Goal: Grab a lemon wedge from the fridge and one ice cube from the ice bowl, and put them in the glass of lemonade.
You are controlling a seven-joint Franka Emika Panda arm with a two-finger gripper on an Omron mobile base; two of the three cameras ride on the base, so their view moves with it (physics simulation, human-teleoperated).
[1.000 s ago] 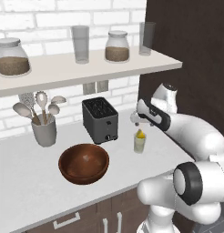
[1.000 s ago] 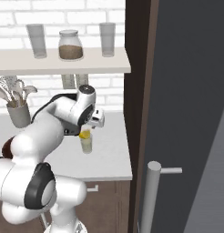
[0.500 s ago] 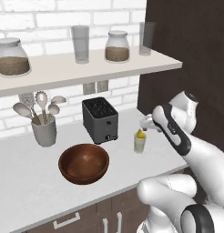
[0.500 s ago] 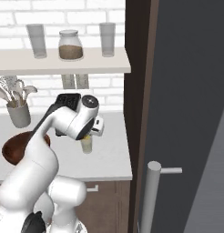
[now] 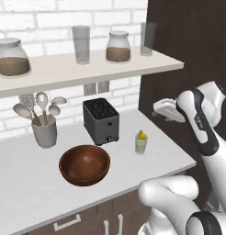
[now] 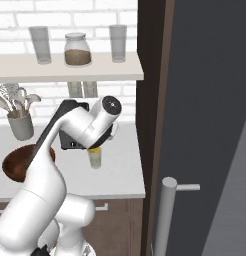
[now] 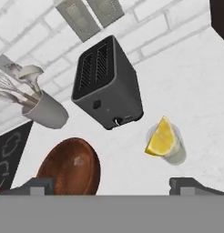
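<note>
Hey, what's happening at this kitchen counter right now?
A white robot arm is at the counter, its hand open and empty, held above and to the right of the glass of lemonade. A lemon wedge already sits in that glass. The wooden ice bowl stands in front of the toaster; something small and pale lies in it, too faint to identify.

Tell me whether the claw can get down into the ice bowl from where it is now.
Probably yes. The claw is open and holds nothing, above the counter. The ice bowl sits uncovered in front of the toaster, apart from the glass of lemonade, so nothing blocks its top.
</note>
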